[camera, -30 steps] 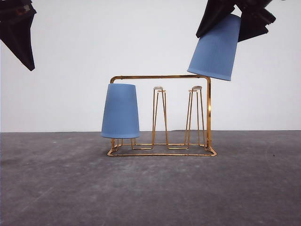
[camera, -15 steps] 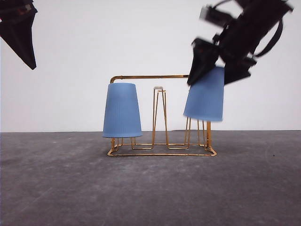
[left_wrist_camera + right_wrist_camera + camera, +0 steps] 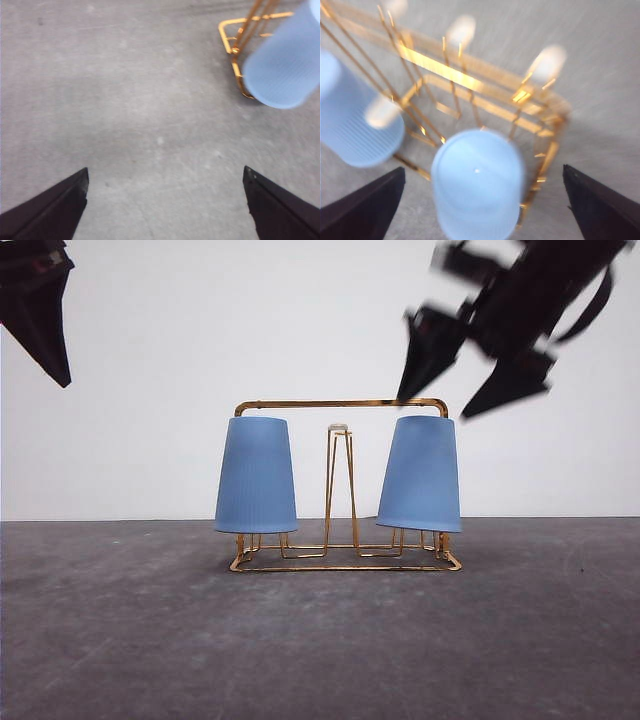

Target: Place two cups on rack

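Two light-blue ribbed cups stand upside down on the gold wire rack (image 3: 340,403): the left cup (image 3: 256,475) on its left end, the right cup (image 3: 420,475) on its right end. A bare white-tipped prong rises between them. My right gripper (image 3: 434,408) hovers blurred just above the right cup, open and apart from it. From the right wrist view the right cup (image 3: 477,185) sits between the spread fingers of that gripper (image 3: 482,169), with the left cup (image 3: 355,125) and rack (image 3: 470,80) beyond. My left gripper (image 3: 55,360) hangs high at the far left, open (image 3: 165,170), holding nothing.
The rack stands mid-table on a dark grey tabletop (image 3: 320,640) before a plain white wall. In the left wrist view, the left cup (image 3: 285,65) and a corner of the rack (image 3: 235,40) lie off to one side over bare grey surface (image 3: 125,100).
The right gripper lowered the second cup onto the rack's right prong, let it go and opened, lifting slightly. The left cup wobbled a little. The left arm has stayed put.
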